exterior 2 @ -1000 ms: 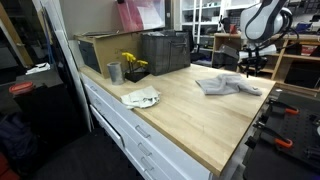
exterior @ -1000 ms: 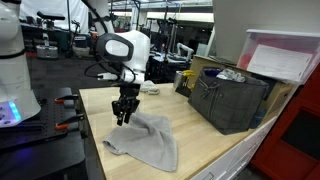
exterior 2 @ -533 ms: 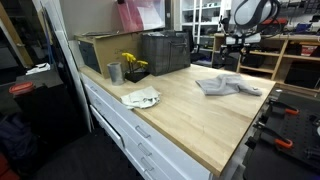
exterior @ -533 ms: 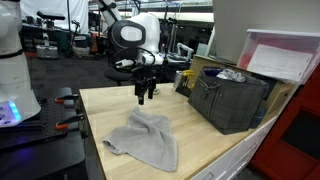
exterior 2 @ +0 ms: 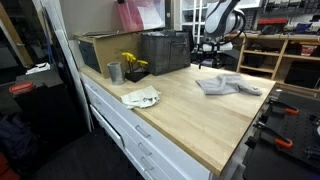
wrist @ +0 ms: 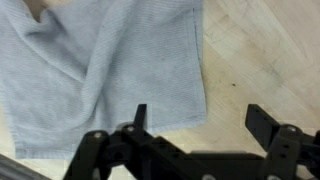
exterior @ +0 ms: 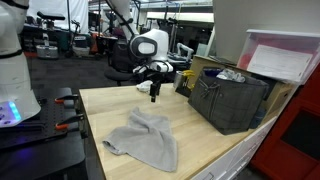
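On the pale wooden tabletop [exterior: 210, 148] a grey cloth [exterior: 143, 140] lies rumpled and partly folded. It sits toward the end where the arm [exterior: 150, 45] stands, and it is well apart from the dark crate [exterior: 232, 100] by the tabletop's opposite end. The jaws hang in the air above the tabletop's far edge in an exterior view, clear of the cloth and touching nothing. In the wrist view they stand wide apart with nothing between them. There the cloth [wrist: 100, 70] spreads below and to one side, and its edge crosses bare wood [wrist: 260, 50].

No brand or writing can be read. A white sheet fronts the clear bin [exterior: 285, 55] above the crate, but its print is too small to make out.

The tabletop [exterior 2: 190, 118] is light butcher-block wood with a faint grain, and white drawers [exterior 2: 130, 130] sit under its long front edge. Along its back edge stand a cardboard box [exterior 2: 100, 50], the crate [exterior 2: 165, 50] and a metal cup [exterior 2: 114, 72]. Just beside the cup is a small cluster of yellow and black items. A crumpled white rag [exterior 2: 141, 97] lies near the front edge, well apart from the cloth [exterior 2: 228, 85] at the far end.

The room is a workshop or lab. Shelving, benches and other equipment fill the background in both exterior views, with dark flooring beneath.
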